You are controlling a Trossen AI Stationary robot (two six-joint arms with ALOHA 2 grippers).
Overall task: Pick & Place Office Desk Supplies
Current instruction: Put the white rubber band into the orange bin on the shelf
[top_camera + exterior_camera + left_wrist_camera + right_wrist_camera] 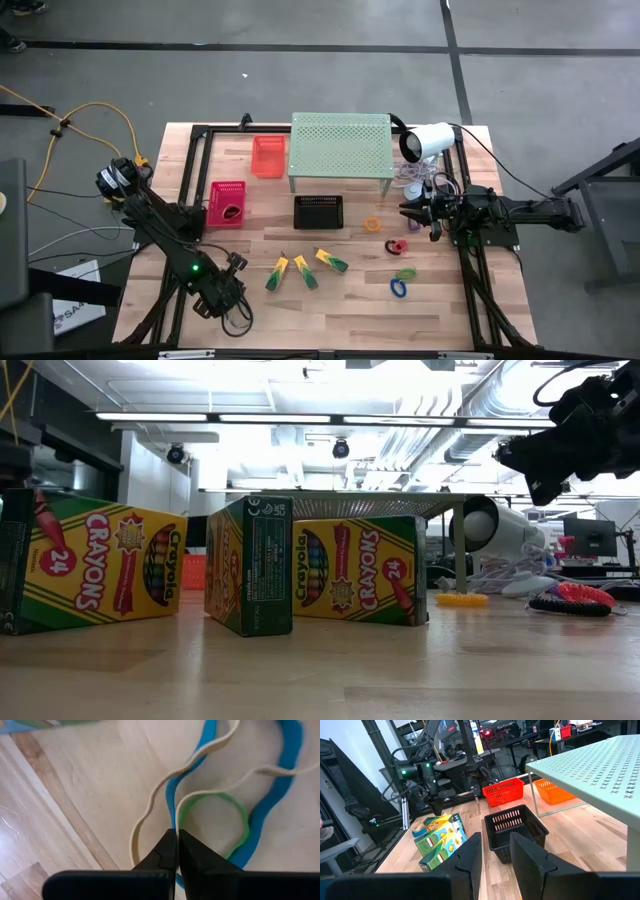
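Fingers of the left gripper [177, 837] are pinched closed on a tan rubber band [150, 807] lying across blue [280, 790] and green [240, 817] loops. Right gripper [415, 212] hovers right, parted, empty. 3 crayon boxes [305, 268] sit near centre.

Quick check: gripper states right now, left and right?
Left gripper: closed, apparently pinching a tan rubber band.
Right gripper: open, holding nothing.
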